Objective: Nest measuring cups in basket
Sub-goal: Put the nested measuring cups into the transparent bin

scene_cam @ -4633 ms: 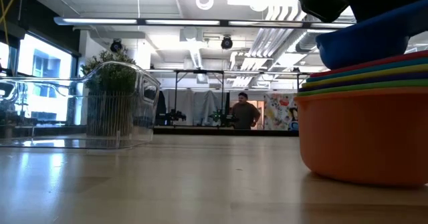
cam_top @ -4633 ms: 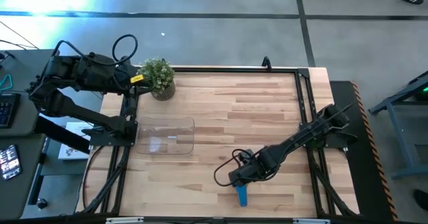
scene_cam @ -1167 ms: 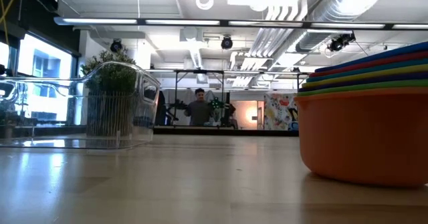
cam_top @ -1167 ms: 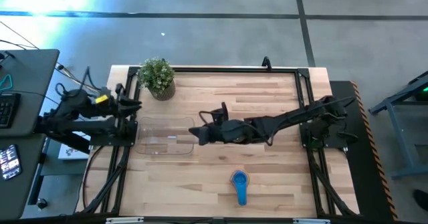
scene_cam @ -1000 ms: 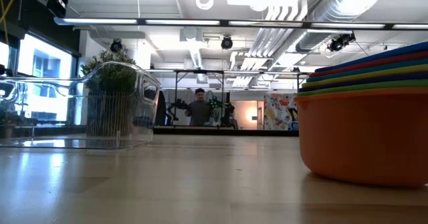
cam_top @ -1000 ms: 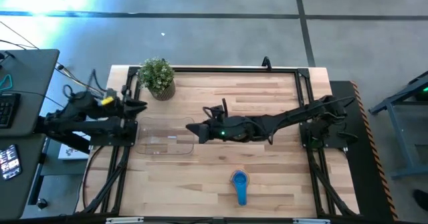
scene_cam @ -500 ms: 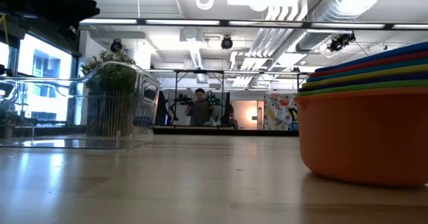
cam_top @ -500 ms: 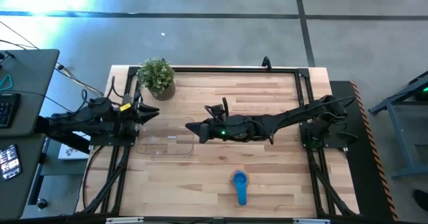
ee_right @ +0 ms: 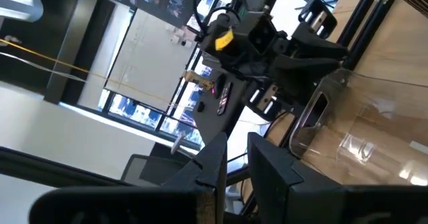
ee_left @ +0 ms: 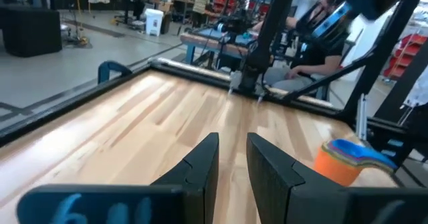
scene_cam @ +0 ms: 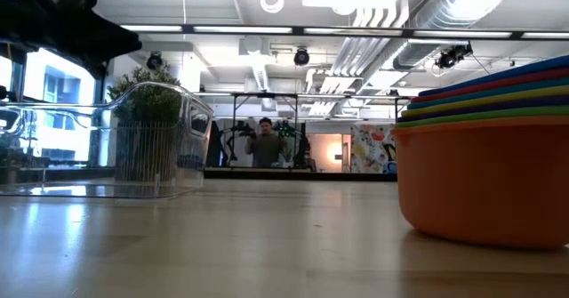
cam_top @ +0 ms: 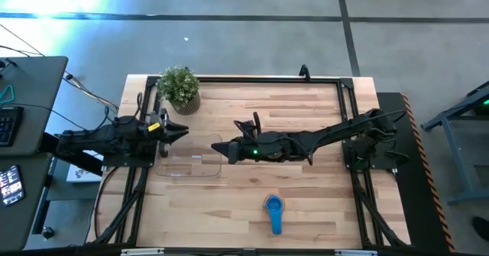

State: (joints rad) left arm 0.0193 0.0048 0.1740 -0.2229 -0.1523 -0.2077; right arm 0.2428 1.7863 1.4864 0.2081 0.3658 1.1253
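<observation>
The measuring cups (cam_top: 273, 210) stand nested in one stack on the table near its front edge. The orange cup is outermost and the blue one is on top, with the handles toward the near edge. The stack fills the right of the low view (scene_cam: 484, 173) and shows in the left wrist view (ee_left: 344, 158). The clear basket (cam_top: 189, 157) rests flat on the table at mid-left and holds no cups. My left gripper (cam_top: 182, 131) is slightly open and hovers over the basket's far left corner. My right gripper (cam_top: 220, 148) is slightly open and hovers over the basket's right edge.
A small potted plant (cam_top: 181, 89) stands at the table's far left, just behind the basket. Bare wood lies between the basket and the cup stack. A person stands far off in the room (scene_cam: 263, 144).
My left gripper has come down over the basket's far left corner. My right gripper has risen from the cups and moved left over the basket's right edge and then stayed. The cups and the basket have not moved.
</observation>
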